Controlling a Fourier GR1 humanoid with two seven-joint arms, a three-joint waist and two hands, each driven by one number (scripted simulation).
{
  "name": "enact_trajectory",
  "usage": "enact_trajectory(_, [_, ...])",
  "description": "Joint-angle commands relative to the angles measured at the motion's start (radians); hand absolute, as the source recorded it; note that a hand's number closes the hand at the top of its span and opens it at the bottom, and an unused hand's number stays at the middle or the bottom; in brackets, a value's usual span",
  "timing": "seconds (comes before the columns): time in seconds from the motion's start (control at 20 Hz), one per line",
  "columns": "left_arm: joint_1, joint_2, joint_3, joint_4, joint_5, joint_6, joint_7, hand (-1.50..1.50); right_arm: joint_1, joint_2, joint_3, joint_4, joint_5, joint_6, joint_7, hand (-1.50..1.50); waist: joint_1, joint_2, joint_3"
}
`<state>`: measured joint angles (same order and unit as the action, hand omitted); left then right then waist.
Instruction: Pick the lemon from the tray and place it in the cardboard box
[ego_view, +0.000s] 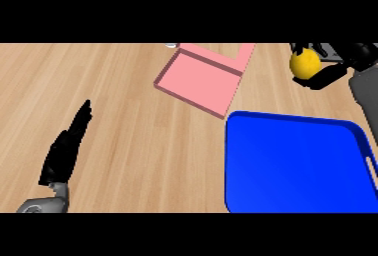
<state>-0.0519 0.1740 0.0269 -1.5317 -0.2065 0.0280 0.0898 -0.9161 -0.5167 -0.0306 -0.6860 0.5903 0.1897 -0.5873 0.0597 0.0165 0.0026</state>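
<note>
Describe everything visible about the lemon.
The lemon is a bright yellow, smooth oval standing roughly upright. It is off the blue tray, held in the air near the view's upper right edge, right of the pink box. The right robot hand curls its black fingers round it, at its top edge and underneath; most of its skin shows. Nothing else touches it.

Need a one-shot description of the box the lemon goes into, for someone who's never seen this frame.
Start at the big blue tray filling the lower right of the wooden counter. Just beyond its far left corner sits the cardboard box, open-topped, set at an angle. It is the only pink thing in view; the lemon is yellow and held in the right hand at the upper right.
</note>
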Motion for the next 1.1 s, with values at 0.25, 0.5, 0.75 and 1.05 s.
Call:
enact_trajectory(0.25, [0.064,0.006,0.017,-0.055,0.007,-0.003,0.010,0.00,-0.249,0.112,-0.039,0.157,-0.050,0.085,-0.050,1.50,-0.020,-0.010,-0.002])
enact_trajectory(0.5, [-0.001,0.010,0.037,0.023,0.000,0.001,-0.011,0.00,-0.348,0.182,-0.037,0.260,-0.017,0.037,0.005,1.50,-0.026,-0.005,-0.003])
enact_trajectory(0.75, [0.063,0.029,0.038,-0.046,0.027,-0.043,-0.017,0.00,-0.420,0.285,-0.030,0.312,0.009,-0.034,0.102,1.50,-0.017,-0.006,-0.003])
enact_trajectory(1.05, [0.004,0.024,0.047,-0.008,0.021,-0.033,0.001,0.00,-0.458,0.385,0.010,0.412,0.066,-0.074,0.142,1.50,-0.014,-0.001,-0.003])
